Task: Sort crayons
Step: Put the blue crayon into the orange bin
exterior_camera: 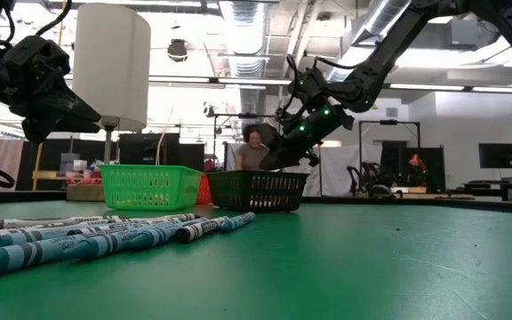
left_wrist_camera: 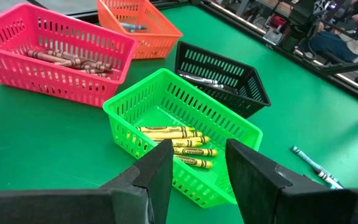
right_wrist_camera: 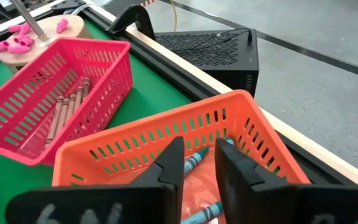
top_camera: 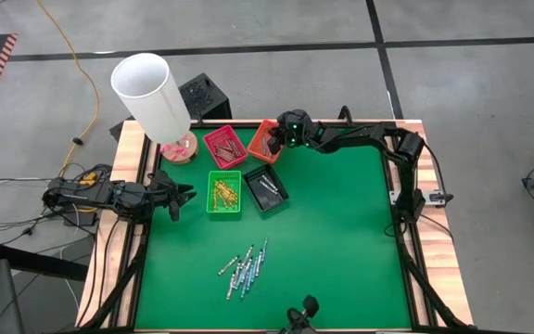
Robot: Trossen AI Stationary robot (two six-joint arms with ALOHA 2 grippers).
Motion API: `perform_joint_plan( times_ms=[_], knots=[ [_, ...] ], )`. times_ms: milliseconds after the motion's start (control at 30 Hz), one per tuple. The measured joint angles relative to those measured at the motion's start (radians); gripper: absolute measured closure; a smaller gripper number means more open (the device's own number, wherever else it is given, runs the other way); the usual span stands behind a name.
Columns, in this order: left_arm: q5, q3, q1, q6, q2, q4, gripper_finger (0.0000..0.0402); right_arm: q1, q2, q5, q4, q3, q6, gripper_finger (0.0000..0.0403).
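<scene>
Both wrist views show blue crayons (right_wrist_camera: 194,160) inside orange tray (right_wrist_camera: 253,134).

The crayons (top_camera: 245,269) fall into several groups. A loose cluster of light blue and grey-white sticks lies flat on the green counter (top_camera: 341,232), well apart from both sets of fingers, roughly parallel and partly touching. Yellow-orange crayons (left_wrist_camera: 178,142) lie side by side in the green tray (left_wrist_camera: 216,118), just ahead of the left fingers (left_wrist_camera: 160,171). Red-brown crayons (right_wrist_camera: 67,109) rest lengthwise in the pink tray (right_wrist_camera: 98,62), beyond and to one side of the right fingers (right_wrist_camera: 174,165). Light blue crayons (right_wrist_camera: 194,162) lie in the orange tray (right_wrist_camera: 135,140), directly under the right fingers. Grey-white sticks (left_wrist_camera: 204,79) lie in the black tray (left_wrist_camera: 241,78), farther ahead of the left fingers.
</scene>
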Motion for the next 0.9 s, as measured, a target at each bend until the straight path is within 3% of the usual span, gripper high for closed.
perform_joint_plan(
  times_ms=[333, 567, 900],
  knots=[
    [0.000, 0.000, 0.000, 0.000, 0.000, 0.000, 0.0265, -0.003, 0.000, -0.022, 0.001, 0.000, 0.000, 0.0259],
    [0.000, 0.000, 0.000, 0.000, 0.000, 0.000, 0.0265, -0.003, -0.026, -0.031, -0.002, 0.015, -0.024, 0.0243],
    [0.005, 0.000, 0.000, -0.001, 0.000, 0.000, 0.0265, 0.087, -0.196, -0.236, -0.015, 0.060, -0.047, 0.0253]
  ],
)
